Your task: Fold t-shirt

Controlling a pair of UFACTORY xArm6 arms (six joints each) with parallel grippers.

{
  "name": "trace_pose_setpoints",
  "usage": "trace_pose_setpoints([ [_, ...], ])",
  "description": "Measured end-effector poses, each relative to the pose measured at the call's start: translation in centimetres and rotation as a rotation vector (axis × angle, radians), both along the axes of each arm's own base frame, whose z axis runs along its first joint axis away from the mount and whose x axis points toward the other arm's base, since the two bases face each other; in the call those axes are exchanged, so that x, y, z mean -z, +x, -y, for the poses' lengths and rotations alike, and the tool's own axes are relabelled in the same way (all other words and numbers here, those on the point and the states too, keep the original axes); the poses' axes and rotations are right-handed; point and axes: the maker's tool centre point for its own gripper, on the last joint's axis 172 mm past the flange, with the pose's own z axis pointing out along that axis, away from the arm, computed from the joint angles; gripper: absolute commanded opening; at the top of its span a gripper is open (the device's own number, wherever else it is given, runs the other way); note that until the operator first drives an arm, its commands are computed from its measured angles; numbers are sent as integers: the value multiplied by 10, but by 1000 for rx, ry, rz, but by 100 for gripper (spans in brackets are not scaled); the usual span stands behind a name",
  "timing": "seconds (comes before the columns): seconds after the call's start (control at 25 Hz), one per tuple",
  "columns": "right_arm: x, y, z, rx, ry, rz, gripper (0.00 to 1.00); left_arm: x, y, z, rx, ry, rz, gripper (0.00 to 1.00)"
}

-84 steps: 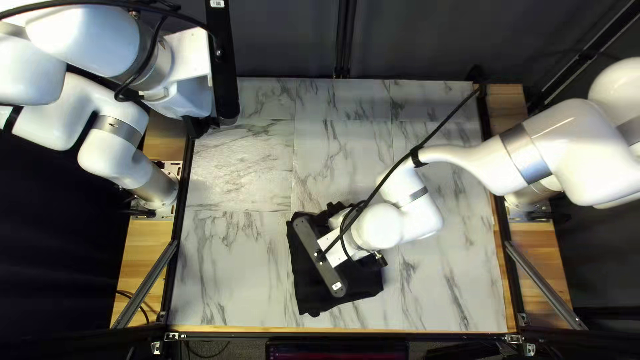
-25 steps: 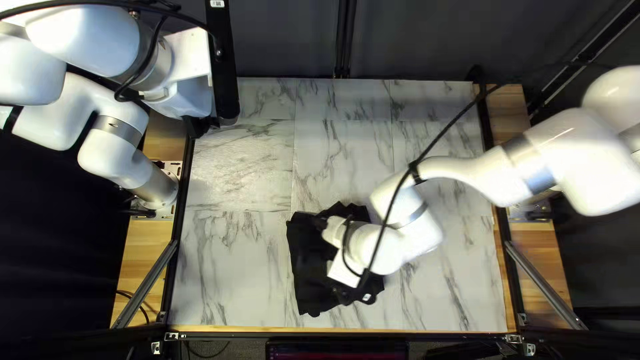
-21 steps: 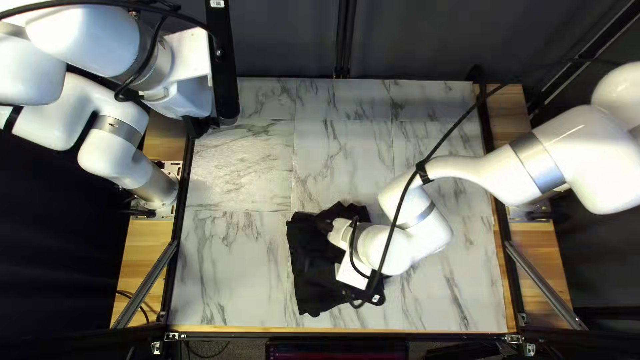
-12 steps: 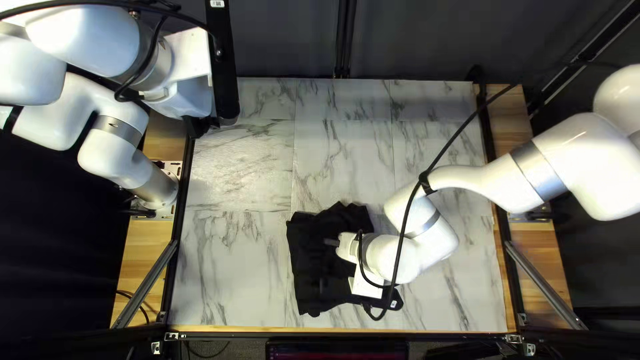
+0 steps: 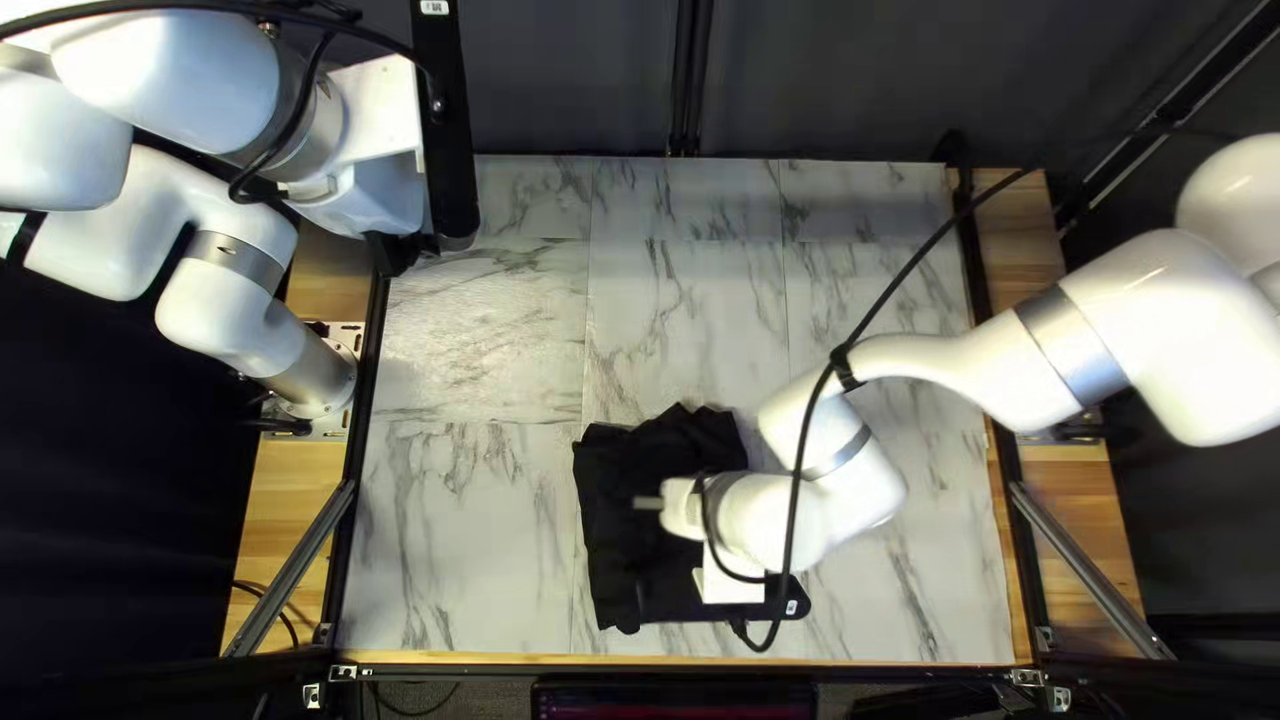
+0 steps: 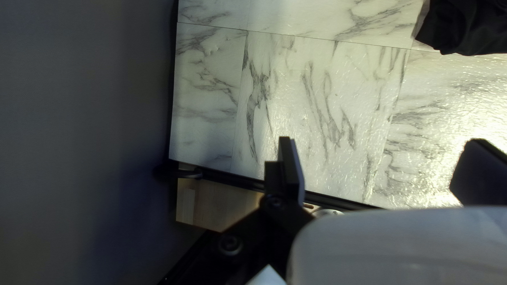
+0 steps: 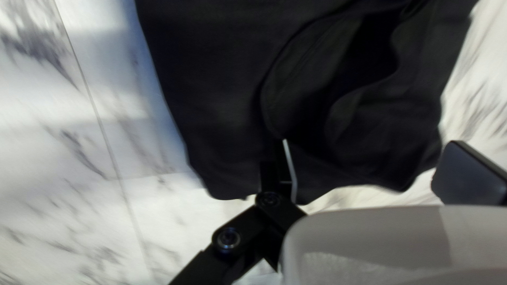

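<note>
The right pincer [image 5: 643, 548] is spread wide, its two fingers well apart over the black t-shirt [image 5: 616, 470]. In its wrist view the shirt, gathered into a compact, layered shape with a curved fold, lies ahead of the pincer and partly between the fingers. One finger [image 7: 270, 171] overlaps the shirt's near edge in the view; I cannot tell whether it touches the cloth. The other finger stands beside it, past the shirt's edge.

The left pincer [image 5: 400, 251] is also wide apart, raised near a corner of the marble-patterned worktop [image 5: 467, 387]. The shirt lies on that worktop, well ahead of this pincer and off to one side.
</note>
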Motion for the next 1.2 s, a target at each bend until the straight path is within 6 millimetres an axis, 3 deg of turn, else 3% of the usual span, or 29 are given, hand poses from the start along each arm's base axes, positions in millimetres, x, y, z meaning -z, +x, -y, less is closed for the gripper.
trace_pose_setpoints([
  [0.28,11,-19,6,-34,-47,-125,100,0,0,0,0,0,0,100],
  [0.48,22,-21,9,-21,-61,-155,100,0,0,0,0,0,0,100],
  [0.56,27,-20,11,-4,-70,-158,92,0,0,0,0,0,0,100],
  [0.64,33,-20,15,20,-82,-158,68,0,0,0,0,0,0,100],
  [0.68,36,-20,17,32,-88,-156,34,0,0,0,0,0,0,100],
  [0.72,39,-21,18,42,-92,-154,10,0,0,0,0,0,0,100],
  [0.88,43,-21,19,64,-100,-143,1,0,0,0,0,0,0,100],
  [1.04,43,-20,17,71,-103,-132,0,0,0,0,0,0,0,100],
  [1.2,27,-14,17,81,-114,-107,0,0,0,0,0,0,0,100],
])
